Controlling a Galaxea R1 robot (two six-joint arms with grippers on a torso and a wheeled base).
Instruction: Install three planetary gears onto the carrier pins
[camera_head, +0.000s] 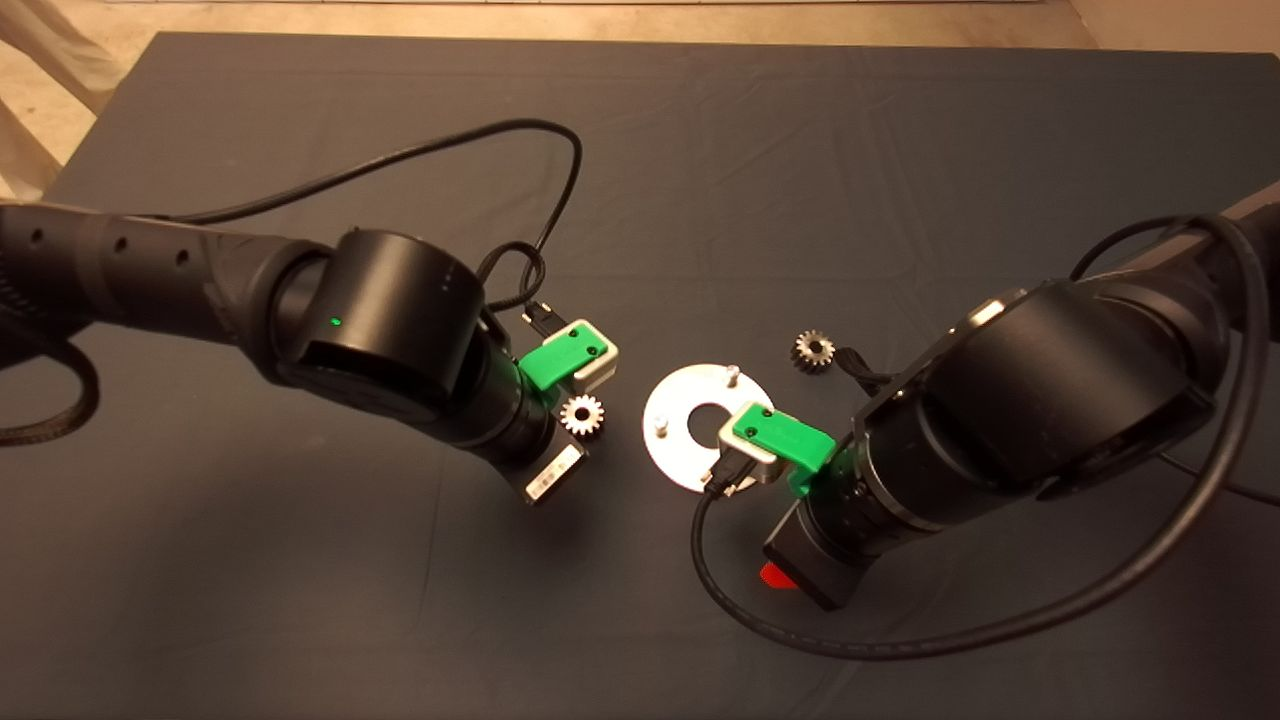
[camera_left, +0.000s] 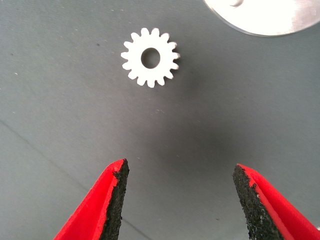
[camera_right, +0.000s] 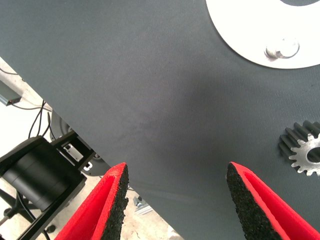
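Lying flat on the dark mat (camera_head: 640, 170), the silver disc (camera_head: 670, 445) sits near the middle of the desk with two pins visible: one (camera_head: 733, 372) at its far edge and one (camera_head: 660, 421) on its left side. The right arm's wrist covers the disc's near right part, so a third pin cannot be seen in the head view. No gear is on a pin. One gear (camera_head: 582, 415) lies flat just left of the disc, apart from it; the left wrist view shows it (camera_left: 150, 57) beyond the spread red fingers (camera_left: 107, 202), untouched. A second, darker gear (camera_head: 814, 350) lies to the right of the disc and a little farther back, also loose on the mat. A third gear is not visible. The left gripper (camera_left: 178, 200) hangs over the mat beside the first gear, jaws released and holding nothing. The right gripper (camera_right: 176, 202) hangs near the disc's right side, jaws likewise released and bare, with the darker gear (camera_right: 305, 147) off to one side of them.
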